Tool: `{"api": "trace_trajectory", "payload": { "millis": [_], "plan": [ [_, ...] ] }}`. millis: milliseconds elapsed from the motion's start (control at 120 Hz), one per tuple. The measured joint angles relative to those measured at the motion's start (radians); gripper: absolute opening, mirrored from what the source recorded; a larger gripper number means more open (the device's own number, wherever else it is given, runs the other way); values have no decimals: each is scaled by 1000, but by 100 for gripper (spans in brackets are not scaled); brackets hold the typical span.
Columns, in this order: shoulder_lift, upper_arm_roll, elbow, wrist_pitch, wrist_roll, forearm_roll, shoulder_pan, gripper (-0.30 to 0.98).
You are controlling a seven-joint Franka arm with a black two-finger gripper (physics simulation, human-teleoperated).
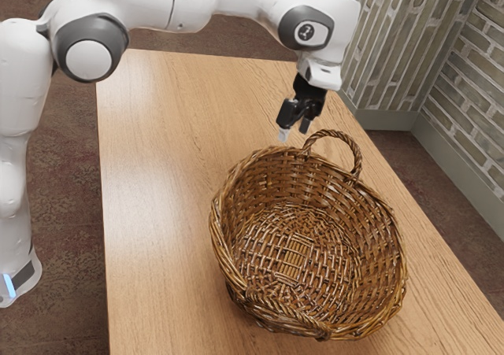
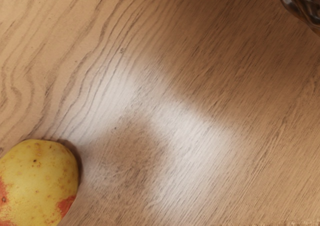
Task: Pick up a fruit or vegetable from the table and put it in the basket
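Pointing downward, the gripper (image 1: 294,131) hangs above the table (image 1: 157,213).

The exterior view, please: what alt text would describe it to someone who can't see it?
A white robot arm reaches in from the exterior view's left, its black gripper open and holding nothing, near the handle of an empty wicker basket on a wooden table.

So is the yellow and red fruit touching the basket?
Apart. The wrist view shows a wide stretch of bare table between the fruit and the basket.
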Motion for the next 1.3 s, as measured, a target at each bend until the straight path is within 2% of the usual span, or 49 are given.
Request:
{"api": "trace_trajectory", "payload": {
  "millis": [333, 750, 1050, 1142, 1225, 1300],
  "plan": [
    [31, 1, -85, 84, 257, -24, 28, 69],
    [88, 2, -86, 136, 420, -25, 34, 69],
    [106, 1, -85, 152, 467, 131, 32, 69],
    [122, 1, -84, 157, 476, 153, 33, 72],
    [129, 1, -79, 161, 483, 161, 34, 83],
    [133, 1, -75, 164, 488, 159, 34, 85]
  ]
}}
